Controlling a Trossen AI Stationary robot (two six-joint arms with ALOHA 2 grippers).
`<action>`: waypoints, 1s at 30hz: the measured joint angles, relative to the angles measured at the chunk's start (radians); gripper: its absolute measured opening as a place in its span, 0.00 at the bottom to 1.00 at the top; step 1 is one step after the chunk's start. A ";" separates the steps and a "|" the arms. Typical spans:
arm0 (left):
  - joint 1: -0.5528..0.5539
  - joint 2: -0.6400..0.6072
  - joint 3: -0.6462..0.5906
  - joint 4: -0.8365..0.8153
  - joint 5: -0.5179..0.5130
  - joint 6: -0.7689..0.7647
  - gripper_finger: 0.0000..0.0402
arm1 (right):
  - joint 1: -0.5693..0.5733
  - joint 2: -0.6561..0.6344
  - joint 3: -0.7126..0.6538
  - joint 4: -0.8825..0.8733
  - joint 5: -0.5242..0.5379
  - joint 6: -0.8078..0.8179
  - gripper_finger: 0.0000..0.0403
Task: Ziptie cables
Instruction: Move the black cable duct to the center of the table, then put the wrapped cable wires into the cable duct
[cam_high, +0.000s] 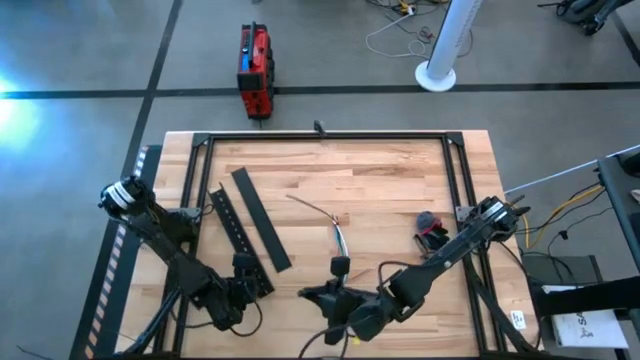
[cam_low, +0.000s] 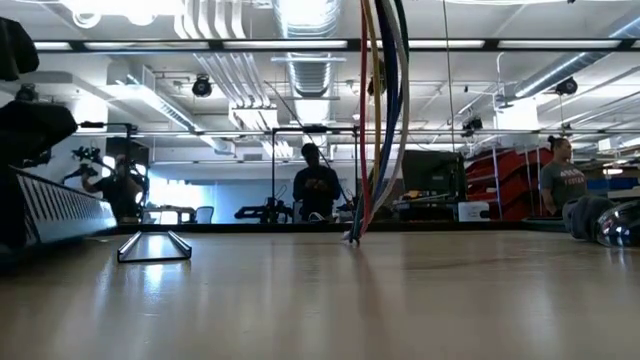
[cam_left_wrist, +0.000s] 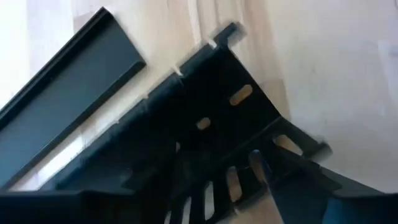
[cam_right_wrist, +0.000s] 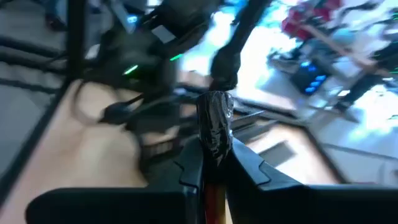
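Note:
The cables (cam_high: 338, 238) are a bundle of thin blue, red, orange and white wires. In the low view the cables (cam_low: 382, 110) come down from above the picture, and their far end (cam_low: 352, 238) rests on the table. My right gripper (cam_high: 341, 272) is near the table's front middle and is shut on the cables' near end. My left gripper (cam_high: 247, 285) is at the near end of the black slotted bar (cam_high: 230, 228), which fills the left wrist view (cam_left_wrist: 211, 118). My right gripper pinches the cables' black-taped near end (cam_right_wrist: 215, 127) between its two fingers (cam_right_wrist: 249, 168). The taped end sticks out past the fingertips. The end is lifted, and the wires run down from it to the table, where only their far end rests.
A plain flat black bar (cam_high: 262, 232) lies beside the slotted one. A small tangle of dark wire with a red-black clip (cam_high: 432, 230) lies at the right. A black metal frame (cam_high: 320, 135) runs round the table. People stand in the room behind (cam_low: 318, 185).

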 joint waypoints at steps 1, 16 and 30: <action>0.002 0.006 0.002 0.001 0.002 -0.007 0.54 | -0.007 -0.016 0.000 0.005 0.020 -0.026 0.07; 0.036 0.013 0.019 -0.004 0.013 -0.101 0.03 | -0.172 -0.124 0.001 0.016 0.036 -0.361 0.06; 0.196 0.019 0.019 0.239 -0.145 -0.065 0.03 | -0.318 -0.263 0.001 0.302 -0.002 -0.719 0.06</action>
